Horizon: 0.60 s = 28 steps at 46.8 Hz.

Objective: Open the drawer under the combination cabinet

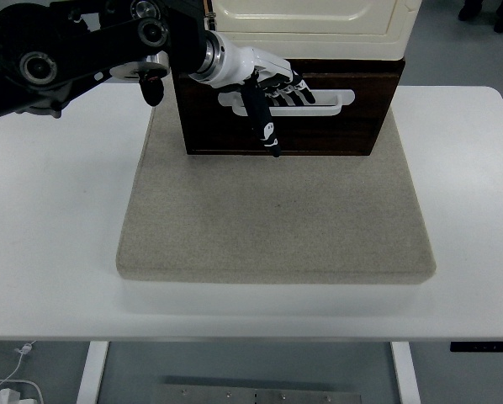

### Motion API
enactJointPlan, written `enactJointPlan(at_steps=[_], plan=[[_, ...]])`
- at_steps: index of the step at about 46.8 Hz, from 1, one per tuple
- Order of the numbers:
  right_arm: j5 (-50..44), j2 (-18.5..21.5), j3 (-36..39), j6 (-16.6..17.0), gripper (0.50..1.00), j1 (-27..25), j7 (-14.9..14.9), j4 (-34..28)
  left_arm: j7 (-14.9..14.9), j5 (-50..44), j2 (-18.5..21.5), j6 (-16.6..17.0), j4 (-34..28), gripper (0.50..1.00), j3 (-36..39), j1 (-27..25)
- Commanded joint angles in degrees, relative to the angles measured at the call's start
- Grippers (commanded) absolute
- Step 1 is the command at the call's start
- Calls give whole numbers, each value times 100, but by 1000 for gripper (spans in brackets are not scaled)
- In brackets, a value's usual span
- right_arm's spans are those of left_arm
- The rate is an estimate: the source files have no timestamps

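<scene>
fingers point(295, 91) of the left hand point(264, 84) are hooked into the white handle point(331, 102) of the dark drawer point(319, 126), thumb hanging down over the drawer front — a curled grip on the handle. drawer sits shut at the far edge of the grey mat point(272, 219), under the cream cabinet point(310, 25). grasp looks made; next move calls for a straight pull toward the table's near edge — level, so the fingers don't slip out.

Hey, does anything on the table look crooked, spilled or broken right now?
Nothing stands out. The cabinet sits squarely on the beige mat, the dark drawer looks shut, and the left hand has its fingers hooked in the white handle.
</scene>
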Motion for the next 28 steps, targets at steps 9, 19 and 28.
enactJointPlan(at_steps=[9,19,28], plan=[[-7,0,0,0,928,6,0,0,0,-23,8,-27,-101,1000,0,-6],[2,0,0,0,928,-3,0,0,9,-32,52,-54,-163,1000,0,-6],[2,0,0,0,928,-3,0,0,9,-32,122,-63,-277,1000,-8,-6]])
